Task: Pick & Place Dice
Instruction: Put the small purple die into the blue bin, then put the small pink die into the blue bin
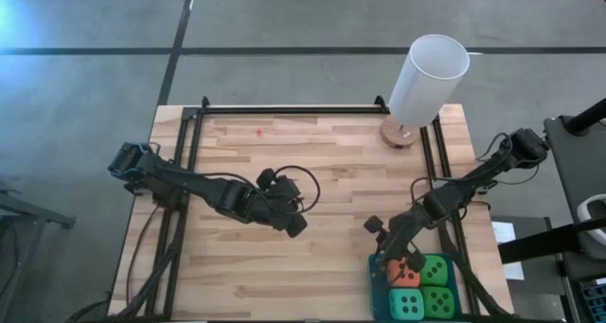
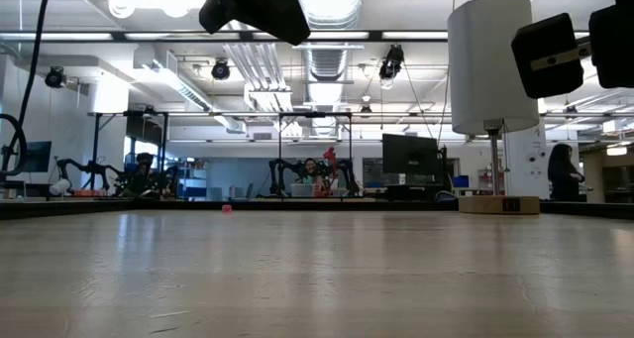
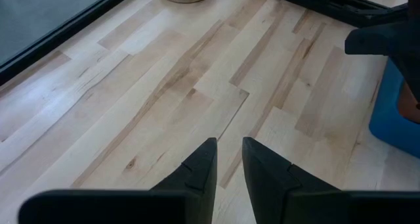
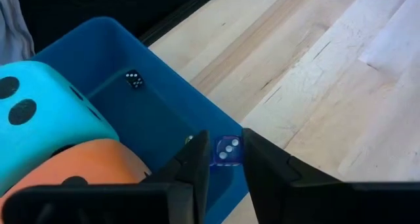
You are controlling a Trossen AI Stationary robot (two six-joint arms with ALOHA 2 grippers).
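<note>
While my right gripper (image 1: 400, 259) pinches the blue die (image 4: 227, 152) above the bin (image 4: 164, 106) rim, lower right in the high view, I should clear the wall before releasing; my left gripper (image 3: 226, 153) waits mid-frame, slightly parted, empty.

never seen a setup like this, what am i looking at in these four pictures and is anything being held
These are two dark robot arms working at a wooden table. One picture looks straight down from above, one looks level across the tabletop into the room behind, and two come from cameras on the arms' wrists.

The left tool hangs over bare wood. It is empty, with its fingers slightly apart. The right tool is over a blue bin on its own side of the table and pinches a small blue die at the bin's rim.

In the bin lie an orange die, a turquoise die, two green dice and a tiny black die. A white cylinder stands at a far corner.
</note>
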